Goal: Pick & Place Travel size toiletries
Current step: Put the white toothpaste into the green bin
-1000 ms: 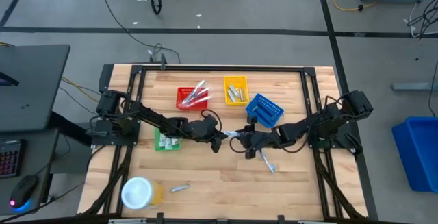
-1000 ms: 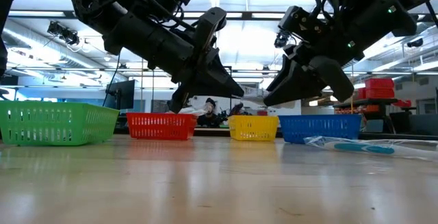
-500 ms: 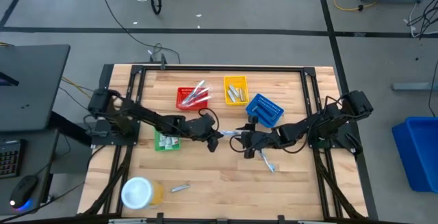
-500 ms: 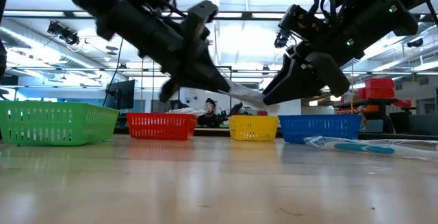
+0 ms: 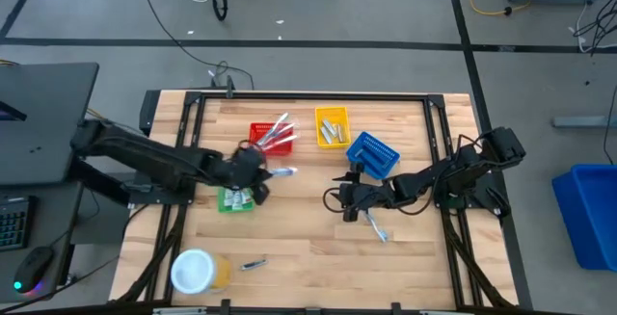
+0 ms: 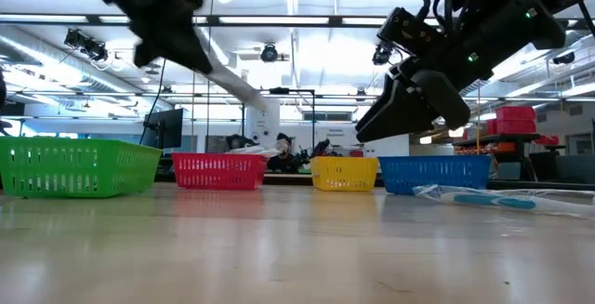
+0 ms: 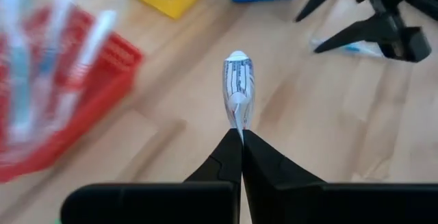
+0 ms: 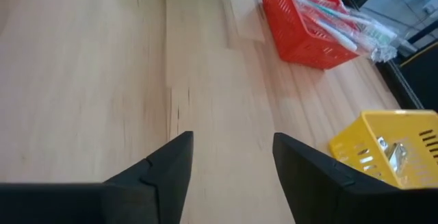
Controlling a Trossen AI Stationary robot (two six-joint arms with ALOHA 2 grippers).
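My left gripper [image 5: 258, 170] is shut on a small white tube with dark print [image 7: 238, 87], which also shows in the high view [image 5: 282, 171], above the table between the red basket [image 5: 272, 138] and the green basket [image 5: 234, 198]. My right gripper [image 5: 339, 199] hangs open over the table's middle, touching nothing; the right wrist view shows the gap between its fingers [image 8: 233, 157]. A blue-and-white toothbrush [image 5: 375, 226] lies flat on the table by the right arm. A small silver item [image 5: 253, 264] lies near the table's near edge. The red basket holds several toothbrushes. My left gripper pinches the tube's flat crimped end [image 7: 237, 123] between its two fingertips. The tube sticks straight out beyond the fingers, along their line. It is lifted clear of the table, its rounded end [image 7: 237, 58] pointing toward the table's right.
A yellow basket [image 5: 331, 127] with silver tubes and a blue basket [image 5: 372, 154] stand on the far half. A white-lidded yellowish jar [image 5: 196, 271] stands at the near left corner. Bare wood lies between the two grippers and along the near side.
The two grippers stood tip to tip over the table's middle with the tube between them. My left gripper has drawn back toward the table's left and risen, carrying the tube away from the right gripper. The right gripper has stayed in place.
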